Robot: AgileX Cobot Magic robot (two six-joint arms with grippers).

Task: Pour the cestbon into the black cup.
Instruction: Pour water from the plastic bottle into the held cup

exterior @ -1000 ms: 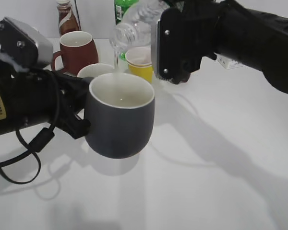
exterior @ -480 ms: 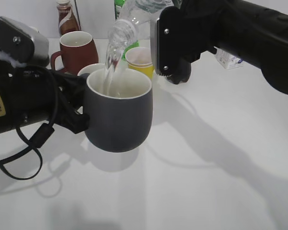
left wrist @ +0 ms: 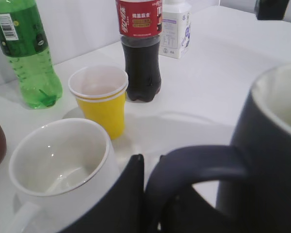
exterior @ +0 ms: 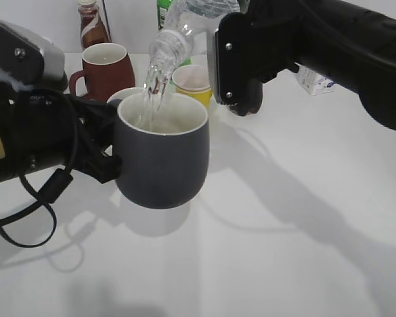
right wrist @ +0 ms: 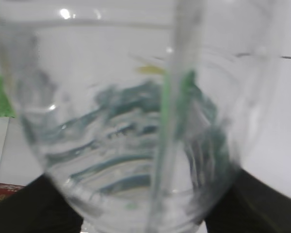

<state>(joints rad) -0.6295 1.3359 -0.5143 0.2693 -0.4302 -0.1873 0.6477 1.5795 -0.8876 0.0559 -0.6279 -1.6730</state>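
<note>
My left gripper (exterior: 109, 155) is shut on the loop handle of the black cup (exterior: 162, 158), a large charcoal-grey mug with a white inside, held above the table. The handle (left wrist: 203, 167) fills the left wrist view between the fingers (left wrist: 148, 194). My right gripper (exterior: 234, 59) is shut on the cestbon (exterior: 185, 30), a clear bottle tilted neck-down over the cup. Water streams from its mouth into the cup. The bottle (right wrist: 131, 121) fills the right wrist view, blurred; the fingers show only as dark shapes at the bottom corners.
Behind the cup stand a maroon mug (exterior: 105, 66), a white-inside mug (left wrist: 63, 165), stacked yellow paper cups (left wrist: 99, 94), a green soda bottle (left wrist: 24, 48), a cola bottle (left wrist: 140, 48) and a small white bottle (left wrist: 177, 29). A white carton (exterior: 313, 82) lies at the right.
The bottle has tipped further and the thin trickle has become a full stream into the cup. The cup has hardly moved under the bottle's mouth.
</note>
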